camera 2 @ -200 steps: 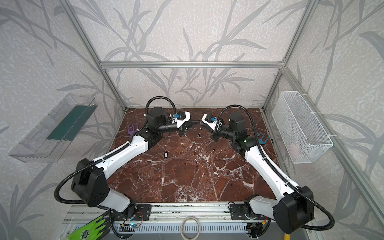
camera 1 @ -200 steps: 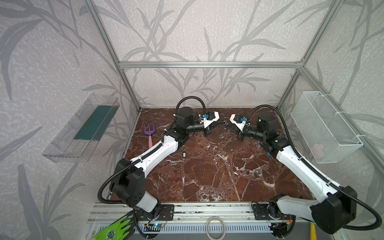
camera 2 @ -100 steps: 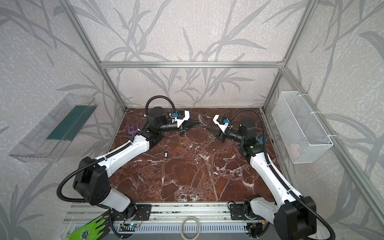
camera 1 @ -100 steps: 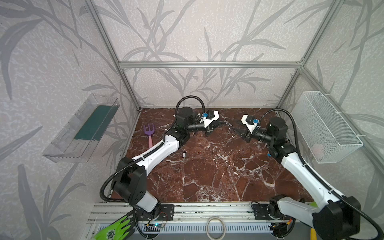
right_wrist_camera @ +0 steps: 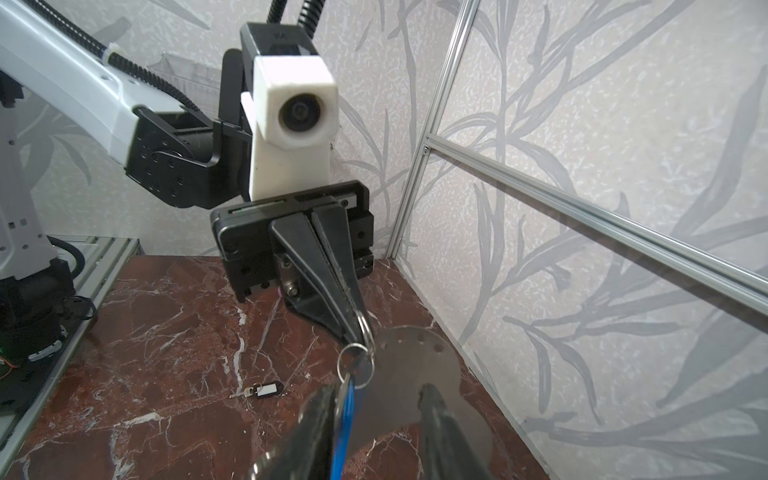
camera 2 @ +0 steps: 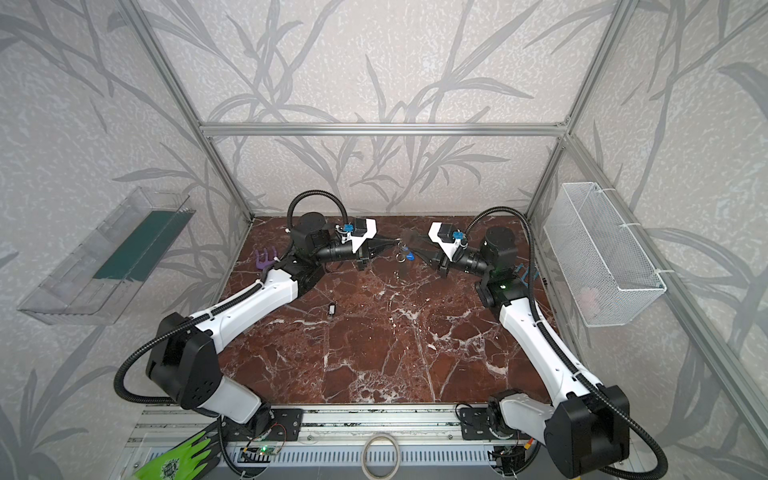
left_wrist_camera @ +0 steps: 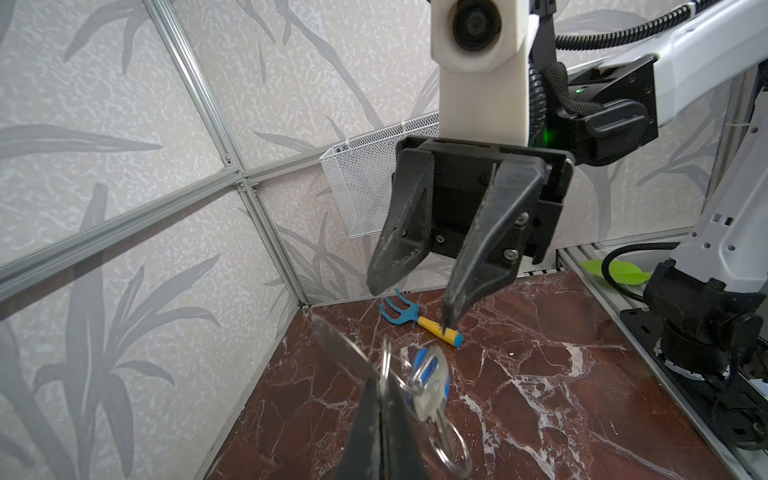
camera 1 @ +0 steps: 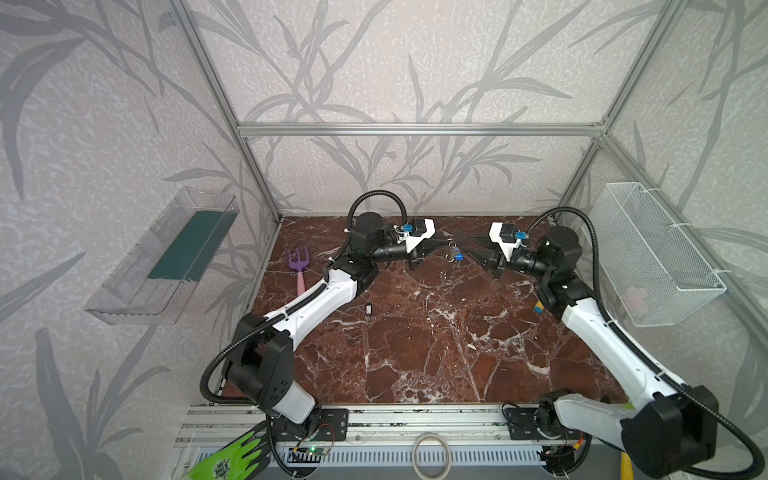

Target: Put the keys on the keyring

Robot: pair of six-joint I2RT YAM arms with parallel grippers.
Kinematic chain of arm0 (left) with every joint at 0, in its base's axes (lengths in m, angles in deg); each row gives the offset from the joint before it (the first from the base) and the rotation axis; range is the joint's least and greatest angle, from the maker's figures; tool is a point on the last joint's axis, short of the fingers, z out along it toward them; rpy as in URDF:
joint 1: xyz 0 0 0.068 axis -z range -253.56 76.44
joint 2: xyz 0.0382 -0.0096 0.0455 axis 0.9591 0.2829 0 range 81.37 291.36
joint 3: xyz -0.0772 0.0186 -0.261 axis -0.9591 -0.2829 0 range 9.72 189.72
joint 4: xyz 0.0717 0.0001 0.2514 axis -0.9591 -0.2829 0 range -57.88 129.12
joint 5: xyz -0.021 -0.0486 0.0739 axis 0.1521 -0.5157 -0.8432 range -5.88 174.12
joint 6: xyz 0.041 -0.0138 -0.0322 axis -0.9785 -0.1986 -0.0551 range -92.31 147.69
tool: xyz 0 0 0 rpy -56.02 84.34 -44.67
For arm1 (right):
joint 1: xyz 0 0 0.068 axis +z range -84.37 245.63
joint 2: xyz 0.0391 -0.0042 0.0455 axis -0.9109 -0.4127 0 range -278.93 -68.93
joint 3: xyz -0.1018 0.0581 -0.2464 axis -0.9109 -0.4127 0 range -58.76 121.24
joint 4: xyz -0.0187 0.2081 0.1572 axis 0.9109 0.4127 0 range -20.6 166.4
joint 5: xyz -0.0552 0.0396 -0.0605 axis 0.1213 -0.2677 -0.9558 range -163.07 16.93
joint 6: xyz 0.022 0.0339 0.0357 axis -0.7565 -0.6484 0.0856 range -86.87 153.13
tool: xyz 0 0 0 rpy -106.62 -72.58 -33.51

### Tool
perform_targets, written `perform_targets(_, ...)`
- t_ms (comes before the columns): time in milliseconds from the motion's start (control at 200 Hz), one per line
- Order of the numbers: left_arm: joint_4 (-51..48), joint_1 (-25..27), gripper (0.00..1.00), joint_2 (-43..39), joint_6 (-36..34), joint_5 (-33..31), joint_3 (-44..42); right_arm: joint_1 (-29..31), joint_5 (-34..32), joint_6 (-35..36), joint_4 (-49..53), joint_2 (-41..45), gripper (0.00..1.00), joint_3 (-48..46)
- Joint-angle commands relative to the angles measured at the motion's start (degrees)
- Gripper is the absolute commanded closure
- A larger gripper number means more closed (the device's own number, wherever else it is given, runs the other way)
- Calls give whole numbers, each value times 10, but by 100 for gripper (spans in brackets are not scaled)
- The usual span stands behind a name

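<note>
My left gripper [left_wrist_camera: 380, 384] is shut on the keyring [left_wrist_camera: 340, 345], a flat grey plate held in the air at the back of the table, seen as a dark blur in both top views [camera 1: 457, 239] [camera 2: 409, 237]. A silver key with a blue tag [left_wrist_camera: 432, 386] hangs from a wire ring on the plate. My right gripper [right_wrist_camera: 374, 401] stands open. Its fingers [left_wrist_camera: 405, 232] are apart, with the plate's free end [right_wrist_camera: 415, 370] and the blue tag [right_wrist_camera: 345, 411] between them. The other key, with a black-and-white head [right_wrist_camera: 264, 390], lies on the marble [camera 1: 368, 308].
A purple toy rake [camera 1: 298, 266] lies at the back left, and a blue rake with a yellow handle [left_wrist_camera: 411, 318] at the back right. A wire basket [camera 1: 652, 249] hangs on the right wall, a clear shelf [camera 1: 166, 257] on the left. A green glove [camera 1: 232, 461] and a pale ring [camera 1: 431, 453] sit on the front rail.
My right gripper has opened and its arm has drawn back to the right, away from the left gripper. The left gripper has stayed shut on the keyring.
</note>
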Motion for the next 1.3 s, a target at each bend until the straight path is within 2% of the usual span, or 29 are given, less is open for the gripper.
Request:
perform_targets(0, 20, -1, 100, 2, 5, 17, 15, 7, 32, -28, -35, -24, 70, 24)
perform_targets(355, 18, 0, 100, 6, 2, 18, 18, 13, 50, -34, -32, -47, 81, 36)
perform_targets(695, 11, 0, 100, 9, -3, 25, 24, 13, 43, -38, -38, -57, 80, 38)
perform_targets(795, 8, 1, 100, 10, -6, 24, 25, 13, 51, -37, -36, -61, 84, 41)
perform_targets(970, -4, 1, 100, 13, -12, 24, 31, 15, 57, -31, -31, -63, 100, 42)
perform_targets(1160, -57, 0, 100, 15, -49, 0, 43, 15, 45, -10, -3, -48, 100, 42)
perform_targets(1225, -88, 0, 89, 13, -72, -17, 49, 15, 41, 0, 27, -45, 100, 48)
perform_targets(1295, -126, 0, 81, 9, -105, -40, 56, 15, 30, 16, 76, -42, 100, 61)
